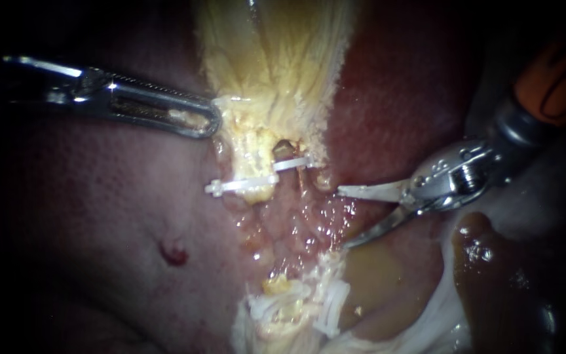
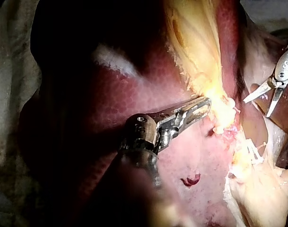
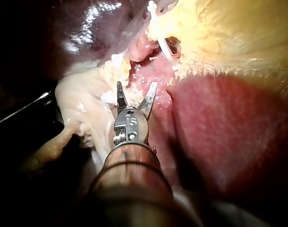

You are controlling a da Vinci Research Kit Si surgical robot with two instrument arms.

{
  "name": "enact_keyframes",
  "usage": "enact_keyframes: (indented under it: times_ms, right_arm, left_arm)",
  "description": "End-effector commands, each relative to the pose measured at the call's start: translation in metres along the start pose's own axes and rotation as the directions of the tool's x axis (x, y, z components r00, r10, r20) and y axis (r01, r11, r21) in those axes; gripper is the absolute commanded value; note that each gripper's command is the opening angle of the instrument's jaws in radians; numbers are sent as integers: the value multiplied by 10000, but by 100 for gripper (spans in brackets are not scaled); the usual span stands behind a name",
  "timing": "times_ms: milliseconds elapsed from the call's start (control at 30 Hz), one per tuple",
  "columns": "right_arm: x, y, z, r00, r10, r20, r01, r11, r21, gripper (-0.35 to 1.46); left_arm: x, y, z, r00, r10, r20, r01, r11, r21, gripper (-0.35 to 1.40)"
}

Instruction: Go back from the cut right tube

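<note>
My right instrument (image 1: 342, 218) comes in from the right with two thin blades spread open, nothing between them; they stand just right of the raw gap between the cut tube ends. The upper stump (image 1: 282, 149) hangs below the yellow gallbladder (image 1: 270, 59) and carries white clips (image 1: 240, 185). The lower stump (image 1: 276, 286) carries more white clips (image 1: 330, 308). My left instrument (image 1: 212, 122) has its jaws shut on the gallbladder's left edge. The right wrist view has the open blades (image 3: 136, 94) short of the clips (image 3: 165, 49). In the left wrist view the left instrument's jaws (image 2: 205, 103) meet the yellow tissue.
Dark red liver (image 1: 401, 98) lies on both sides, with a small red nick (image 1: 174, 254) on its left part. Pale membrane and brownish fluid (image 1: 375, 275) lie under the right instrument. The right instrument's blades (image 2: 257, 108) show beside the gallbladder in the left wrist view.
</note>
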Motion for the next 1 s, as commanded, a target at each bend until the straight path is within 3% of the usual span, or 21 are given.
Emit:
enact_keyframes:
  times_ms: [33, 467, 700, 1000]
  right_arm:
    - [1, 0, -3, 10000, -10, 27, 10, 10000, -22, 145]
    - [0, 5, -10, 9999, -21, 119, 22, 10000, -74, 145]
    - [-2, 8, -13, 9999, -9, 120, 10, 10000, -64, 145]
    - [-1, 12, -22, 9999, 32, 119, -32, 10000, -34, 145]
  left_arm:
    - [0, 0, 0, 10000, 0, 1, 0, 10000, -1, -35]
    - [5, 8, 9, 10000, 35, 15, -35, 10000, -37, -35]
    - [13, 13, 30, 10000, 82, 40, -81, 9999, -103, -35]
    - [22, 6, 67, 9998, 152, -131, -150, 9998, 149, -35]
